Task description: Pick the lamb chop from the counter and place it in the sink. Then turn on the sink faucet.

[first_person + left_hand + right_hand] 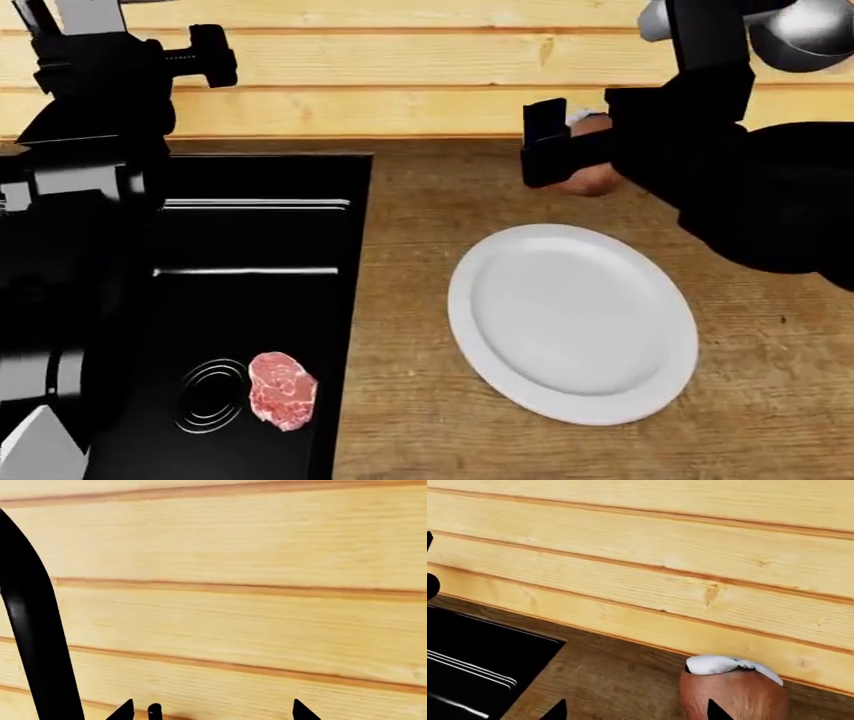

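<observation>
Reaching our open left gripper [210, 711] past the curved matte black faucet [37, 630], we should seek its side lever. The marbled pink lamb chop [282, 390] lies in the glossy black sink [254, 200]. Our right gripper [635, 711] hangs open, empty.

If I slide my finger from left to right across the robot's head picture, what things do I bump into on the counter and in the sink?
Round drain → lamb chop in the sink → white plate on the counter → brown coconut, partly hidden behind the right tool.
</observation>
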Robot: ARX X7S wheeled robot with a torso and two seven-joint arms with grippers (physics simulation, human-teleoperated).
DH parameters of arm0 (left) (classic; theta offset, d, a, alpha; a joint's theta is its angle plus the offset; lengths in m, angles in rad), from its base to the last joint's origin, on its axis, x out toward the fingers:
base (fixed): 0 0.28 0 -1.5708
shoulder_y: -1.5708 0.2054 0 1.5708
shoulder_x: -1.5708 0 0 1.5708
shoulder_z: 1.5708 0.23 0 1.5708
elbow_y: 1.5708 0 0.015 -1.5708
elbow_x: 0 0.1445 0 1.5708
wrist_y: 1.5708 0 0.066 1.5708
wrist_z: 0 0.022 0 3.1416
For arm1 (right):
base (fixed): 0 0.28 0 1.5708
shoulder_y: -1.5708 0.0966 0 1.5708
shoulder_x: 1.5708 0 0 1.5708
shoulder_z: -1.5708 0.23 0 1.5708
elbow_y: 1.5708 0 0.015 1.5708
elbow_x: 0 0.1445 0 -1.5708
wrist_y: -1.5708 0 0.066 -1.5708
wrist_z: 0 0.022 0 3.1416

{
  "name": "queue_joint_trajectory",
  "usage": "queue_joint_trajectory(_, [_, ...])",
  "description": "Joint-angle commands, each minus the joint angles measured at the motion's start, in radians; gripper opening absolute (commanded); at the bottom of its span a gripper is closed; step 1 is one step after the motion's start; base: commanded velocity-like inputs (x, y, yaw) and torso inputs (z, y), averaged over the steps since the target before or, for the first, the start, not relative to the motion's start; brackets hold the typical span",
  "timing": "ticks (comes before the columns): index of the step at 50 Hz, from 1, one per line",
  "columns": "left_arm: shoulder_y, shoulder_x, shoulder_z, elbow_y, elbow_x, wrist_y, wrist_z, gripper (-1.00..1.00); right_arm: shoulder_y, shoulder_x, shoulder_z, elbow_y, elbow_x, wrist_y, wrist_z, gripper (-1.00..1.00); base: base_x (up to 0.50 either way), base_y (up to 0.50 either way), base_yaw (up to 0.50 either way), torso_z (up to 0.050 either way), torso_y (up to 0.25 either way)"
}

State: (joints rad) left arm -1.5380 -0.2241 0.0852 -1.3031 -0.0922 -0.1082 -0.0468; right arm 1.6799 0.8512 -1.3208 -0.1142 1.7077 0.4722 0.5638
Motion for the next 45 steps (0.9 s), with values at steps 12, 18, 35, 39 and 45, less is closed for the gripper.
queue_joint_trajectory(12, [-0.004,0.006,-0.095,-0.006,0.082,0.031,-0.065,1.0,-0.022,0.008,0.002,0.0,-0.004,-0.008,-0.006,1.0,0.0,0.0,0.0,0.0,-0.021])
queue_joint_trajectory(18, [0.003,-0.002,-0.098,-0.006,0.091,0.023,-0.122,1.0,-0.024,0.008,0.004,-0.002,-0.003,-0.007,-0.006,1.0,0.0,0.0,0.0,0.0,0.0])
queue_joint_trajectory(35, [-0.002,-0.005,-0.09,-0.006,0.095,0.012,-0.108,1.0,-0.031,0.006,0.008,0.003,-0.005,-0.009,-0.013,1.0,0.0,0.0,0.0,0.0,-0.095])
queue_joint_trajectory(39, [-0.004,-0.006,-0.1,-0.005,0.087,0.031,-0.092,1.0,-0.033,0.006,0.009,0.004,-0.006,-0.01,-0.015,1.0,0.0,0.0,0.0,0.0,-0.062])
queue_joint_trajectory(45, [-0.003,-0.005,-0.092,-0.006,0.092,0.038,-0.082,1.0,-0.037,0.004,0.009,0.007,-0.007,-0.011,-0.017,1.0,0.0,0.0,0.0,0.0,0.0])
